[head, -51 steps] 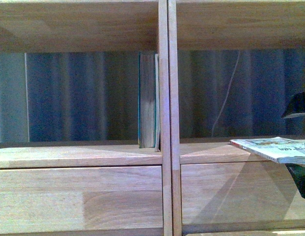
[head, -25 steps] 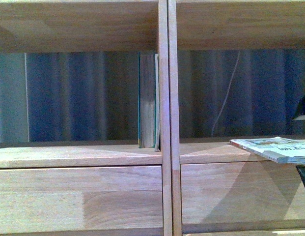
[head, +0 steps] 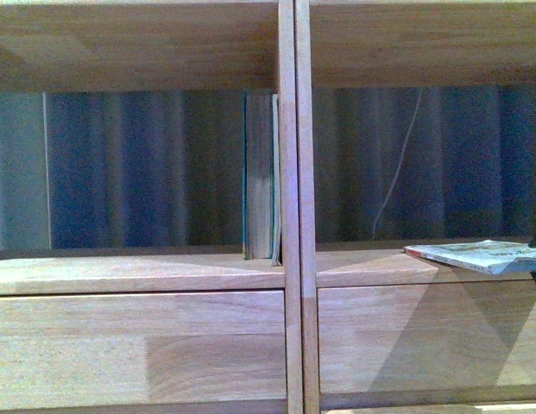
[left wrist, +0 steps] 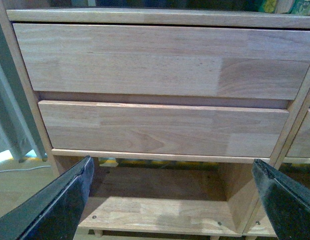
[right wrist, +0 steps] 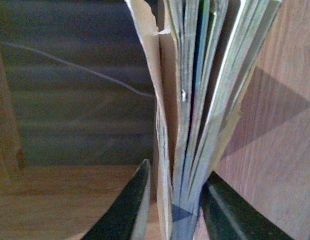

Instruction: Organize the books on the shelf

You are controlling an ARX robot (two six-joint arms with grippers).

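Two books show in the front view. The teal book [head: 261, 177] stands straight up in the left cubby of the shelf [head: 138, 272]. It is on the right side of that cubby, right up against the middle divider [head: 295, 172], with its tan page edges facing near.

The thin paperback [head: 479, 256] is far off to the right, in front of the right cubby. It lies almost flat, level with the cubby's floor board, and runs off the right edge of the picture. Its shadow falls on the drawer front below. I cannot tell if its left tip touches the board.

The right gripper [right wrist: 177, 200] has the paperback pinched between its two dark fingers [right wrist: 135, 205]. The fingers are close together, one on each side of the book. The pages fan out past them toward the shelf. In the front view only a small dark bit of this arm shows at the right edge.

The left gripper [left wrist: 172, 167] is low down and points at the two wide drawer fronts [left wrist: 155, 60]. Its fingers [left wrist: 65, 200] are spread far apart, with nothing between them. This arm does not show in the front view.
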